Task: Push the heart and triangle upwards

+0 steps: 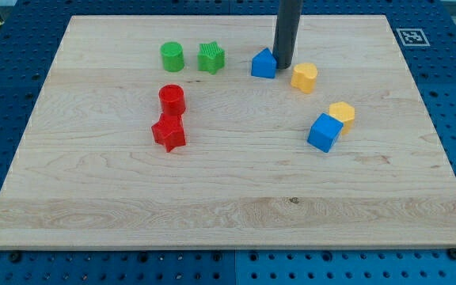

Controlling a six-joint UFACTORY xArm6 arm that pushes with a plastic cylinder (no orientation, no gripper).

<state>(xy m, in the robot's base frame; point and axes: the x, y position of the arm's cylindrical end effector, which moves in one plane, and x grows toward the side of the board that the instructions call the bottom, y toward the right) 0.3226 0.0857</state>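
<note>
The blue triangle (264,64) lies near the view's top, right of centre. The yellow heart (304,77) lies just to its right and slightly lower. My tip (283,66) stands between the two, touching or almost touching the triangle's right side and a short gap left of the heart. The dark rod rises straight up out of the view's top.
A green cylinder (172,56) and a green star (210,57) sit left of the triangle. A red cylinder (171,99) and a red star (169,132) lie lower left. A blue cube (324,131) touches a yellow hexagon (341,112) at the right. The wooden board (228,206) sits on a blue pegboard table.
</note>
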